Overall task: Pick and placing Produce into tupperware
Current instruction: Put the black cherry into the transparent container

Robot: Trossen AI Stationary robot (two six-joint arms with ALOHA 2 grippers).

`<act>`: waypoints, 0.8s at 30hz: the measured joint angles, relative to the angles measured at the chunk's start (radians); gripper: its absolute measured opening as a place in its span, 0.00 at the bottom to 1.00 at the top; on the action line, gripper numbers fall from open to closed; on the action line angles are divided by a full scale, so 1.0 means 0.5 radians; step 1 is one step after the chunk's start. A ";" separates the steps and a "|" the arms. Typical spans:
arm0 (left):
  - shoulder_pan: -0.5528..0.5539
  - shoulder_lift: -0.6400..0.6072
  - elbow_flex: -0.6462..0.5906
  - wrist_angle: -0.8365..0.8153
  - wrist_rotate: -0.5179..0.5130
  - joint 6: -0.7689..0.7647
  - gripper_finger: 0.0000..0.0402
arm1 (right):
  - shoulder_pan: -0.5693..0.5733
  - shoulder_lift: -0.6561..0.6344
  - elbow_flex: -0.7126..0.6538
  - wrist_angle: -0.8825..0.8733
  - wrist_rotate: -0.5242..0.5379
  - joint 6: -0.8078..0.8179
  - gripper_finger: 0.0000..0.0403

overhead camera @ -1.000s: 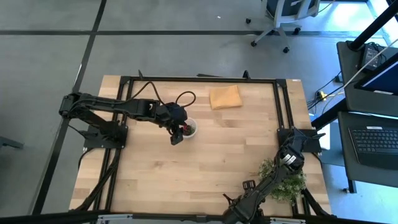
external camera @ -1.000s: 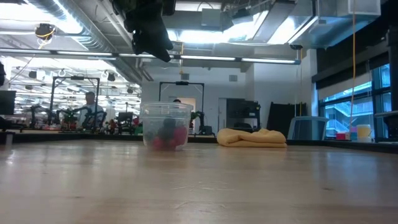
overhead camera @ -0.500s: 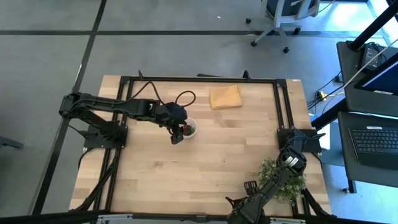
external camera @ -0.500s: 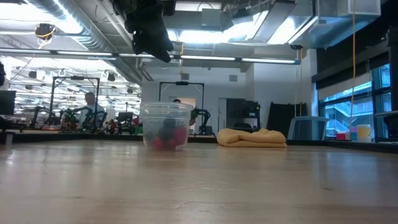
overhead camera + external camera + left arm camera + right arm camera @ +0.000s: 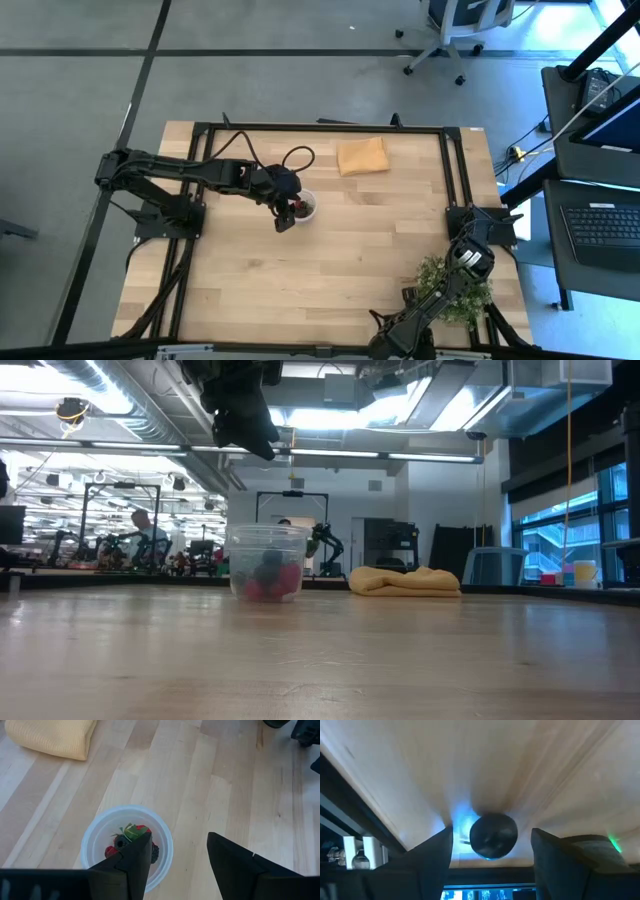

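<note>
- Nearest to us, at the counter's front right corner, we see the right arm folded down beside a bushy green plant (image 5: 455,285); its right pincer (image 5: 492,851) has its two dark fingers spread apart with a dark round piece of produce between them on the pale wood grain
- Further in, left of centre on the wooden counter (image 5: 350,260), we find the tupperware (image 5: 307,207), a small round translucent tub standing upright on the bare boards
- Inside it lies more produce (image 5: 131,842): a few bright red pieces, some darker berries and a bit of green leaf, all gathered at the bottom of the tub; in the low view the red and dark shapes show through the wall of the tub (image 5: 268,561)
- The left arm reaches in from the counter's left edge, and its left pincer (image 5: 286,212) hangs above the tub's left rim; in the low view it sits well clear of the tub's top
- From the left wrist view we see its fingers (image 5: 134,862) released, wide apart and gripping nothing, one of them overlapping the tub's rim in the picture
- Beyond the tub, near the counter's far edge, a folded orange-yellow cloth (image 5: 362,157) lies flat, well apart from the tub
- Farthest off, past the counter, we see an office chair (image 5: 455,30) on the grey floor, and in the low view a person (image 5: 143,532) in the room behind
</note>
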 joint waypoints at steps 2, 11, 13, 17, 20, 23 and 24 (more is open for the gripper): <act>0.000 0.000 0.000 0.000 0.000 0.000 0.46 | 0.001 0.002 -0.003 0.006 -0.004 -0.001 0.66; 0.000 0.000 0.000 0.000 -0.001 0.015 0.46 | 0.005 0.004 -0.003 0.052 0.014 0.000 0.54; 0.000 0.000 0.000 0.000 -0.001 0.015 0.46 | 0.005 0.005 -0.003 0.055 0.017 0.000 0.52; 0.000 0.000 0.000 0.000 -0.002 0.015 0.46 | 0.006 0.005 -0.004 0.061 0.027 -0.001 0.50; 0.000 0.000 0.000 0.000 -0.002 0.015 0.46 | 0.006 0.005 -0.004 0.066 0.028 -0.001 0.48; 0.000 0.000 0.000 0.000 -0.019 0.015 0.46 | 0.006 0.005 -0.004 0.070 0.030 -0.001 0.43; 0.000 0.000 0.000 0.000 -0.036 0.015 0.46 | 0.006 0.005 -0.004 0.071 0.031 -0.001 0.41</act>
